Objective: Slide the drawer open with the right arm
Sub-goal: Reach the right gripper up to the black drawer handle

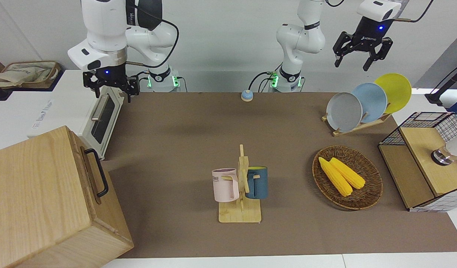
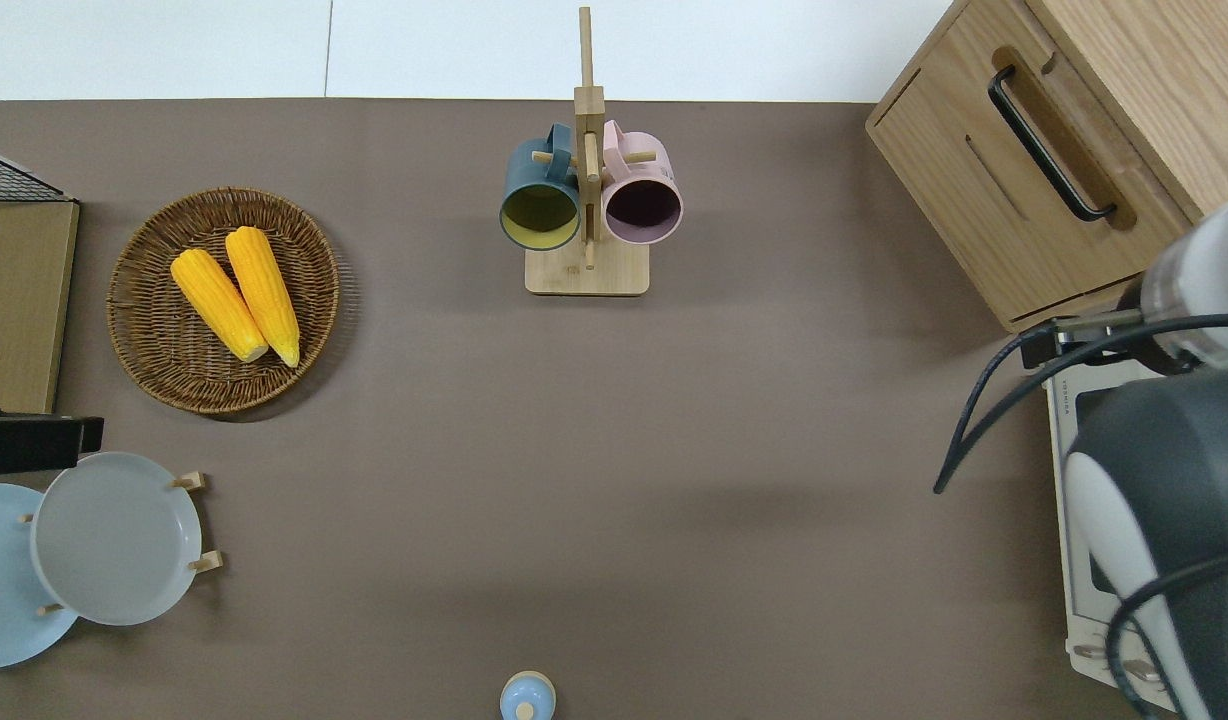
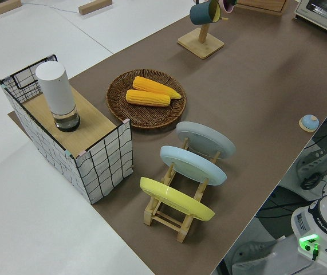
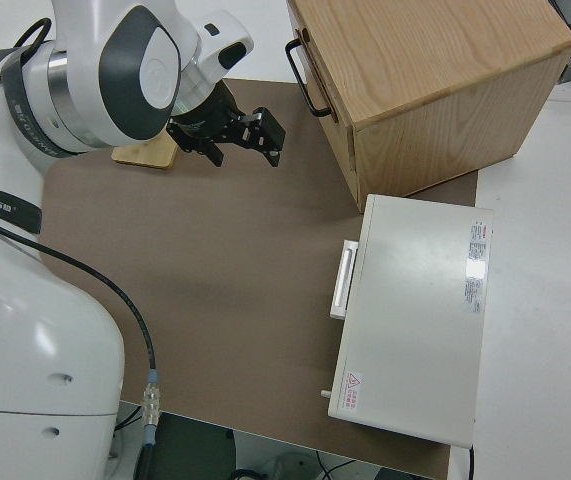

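The right arm's black two-finger gripper [image 1: 111, 88] is held up in the air with its fingers spread and nothing gripped between them. In the overhead view it sits over the corner of the white toaster oven [image 4: 420, 320] that lies closest to the large pale wooden box [image 1: 42, 201], mostly hidden there by the arm's own wrist. The white jointed right arm [image 1: 105, 33] is seen reaching out from its base toward that end of the table.

The wide light-wood drawer [image 2: 1034, 190] with the black metal bar handle [image 2: 1049, 143] is found shut, flush in the box front, at the right arm's end of the table, farther from the robots than the oven. No contact with the handle is seen; gripper and handle are apart.

The left arm's black gripper [image 1: 361, 48] is parked, fingers spread, empty.

On the brown table mat [image 2: 614, 450] a wooden mug stand [image 2: 586, 200] is placed.
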Controlling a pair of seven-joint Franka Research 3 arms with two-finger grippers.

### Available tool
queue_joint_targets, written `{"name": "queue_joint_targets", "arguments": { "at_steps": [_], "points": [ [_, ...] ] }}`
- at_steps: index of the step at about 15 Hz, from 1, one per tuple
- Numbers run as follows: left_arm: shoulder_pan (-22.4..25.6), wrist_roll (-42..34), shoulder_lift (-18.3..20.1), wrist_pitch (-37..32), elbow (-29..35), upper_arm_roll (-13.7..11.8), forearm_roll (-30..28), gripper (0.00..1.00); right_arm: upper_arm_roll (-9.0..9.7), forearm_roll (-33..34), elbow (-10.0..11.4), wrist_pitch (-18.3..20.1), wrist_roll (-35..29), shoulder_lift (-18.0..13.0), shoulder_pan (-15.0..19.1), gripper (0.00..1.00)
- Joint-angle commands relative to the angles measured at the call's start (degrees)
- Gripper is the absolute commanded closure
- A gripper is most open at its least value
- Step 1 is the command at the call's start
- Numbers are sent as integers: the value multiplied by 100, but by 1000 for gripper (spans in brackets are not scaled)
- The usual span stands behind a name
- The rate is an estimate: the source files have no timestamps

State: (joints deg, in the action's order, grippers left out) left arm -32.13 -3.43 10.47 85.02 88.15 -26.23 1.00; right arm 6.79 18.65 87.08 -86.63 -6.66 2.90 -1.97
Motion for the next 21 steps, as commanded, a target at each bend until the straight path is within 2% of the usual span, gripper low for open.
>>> {"name": "queue_joint_targets", "arguments": {
  "at_steps": [1, 3, 6, 8, 11, 21],
  "points": [
    [-188, -17, 122, -38, 97, -101, 164, 2, 549, 1129, 29, -91, -72, 176, 12, 15],
    [-188, -17, 130, -38, 97, -101, 164, 5, 726, 1552, 107, -248, -81, 193, 12, 15],
    [-188, -17, 130, -38, 97, -101, 164, 2, 938, 2246, 371, -451, -291, 255, -84, 15],
    [-179, -17, 122, -38, 97, -101, 164, 5, 938, 2650, 433, -504, -519, 404, -224, 15],
    [-179, -17, 130, -38, 97, -101, 164, 2, 955, 3441, 661, -609, -862, 615, -418, 15],
    [-188, -17, 122, -38, 97, -101, 164, 2, 947, 5876, 670, -1058, -951, 1415, -497, 15]
  ]
}}
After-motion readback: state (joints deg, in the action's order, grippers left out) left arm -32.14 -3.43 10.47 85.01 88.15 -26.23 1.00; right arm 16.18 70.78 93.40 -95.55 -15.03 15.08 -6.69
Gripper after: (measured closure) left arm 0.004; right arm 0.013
